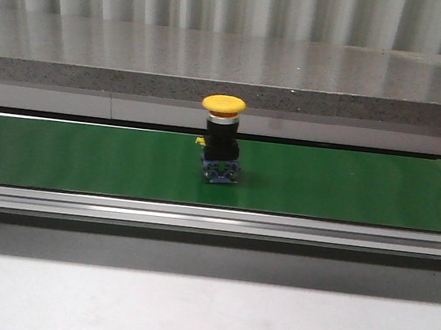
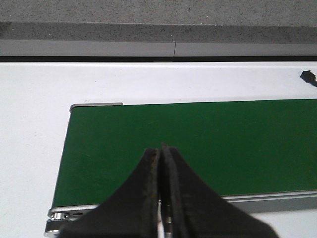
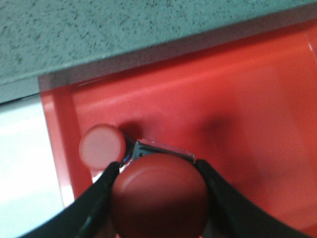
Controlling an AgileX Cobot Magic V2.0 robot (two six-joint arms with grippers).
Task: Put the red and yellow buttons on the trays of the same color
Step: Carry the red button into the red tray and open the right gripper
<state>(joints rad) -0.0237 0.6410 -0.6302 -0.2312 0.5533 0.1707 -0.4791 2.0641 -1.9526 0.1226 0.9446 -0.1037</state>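
Meanwhile the green conveyor belt (image 1: 86, 158) carries an upright yellow button (image 1: 220, 137) at mid-span, while over the red tray (image 3: 247, 99) the right claw (image 3: 158, 198) grips a red button (image 3: 158, 196) just beside another red button (image 3: 101, 146), and the left claw (image 2: 161, 163), pressed closed and empty, hangs above the belt's end.

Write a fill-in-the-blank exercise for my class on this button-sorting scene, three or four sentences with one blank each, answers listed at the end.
1. The button standing on the green conveyor belt has a ______ cap.
2. The right gripper is shut on a red button above a tray coloured ______.
3. The fingers of the left gripper are pressed together and hold ______.
4. Lying in the tray already is ______ other red button.

Answers: yellow; red; nothing; one
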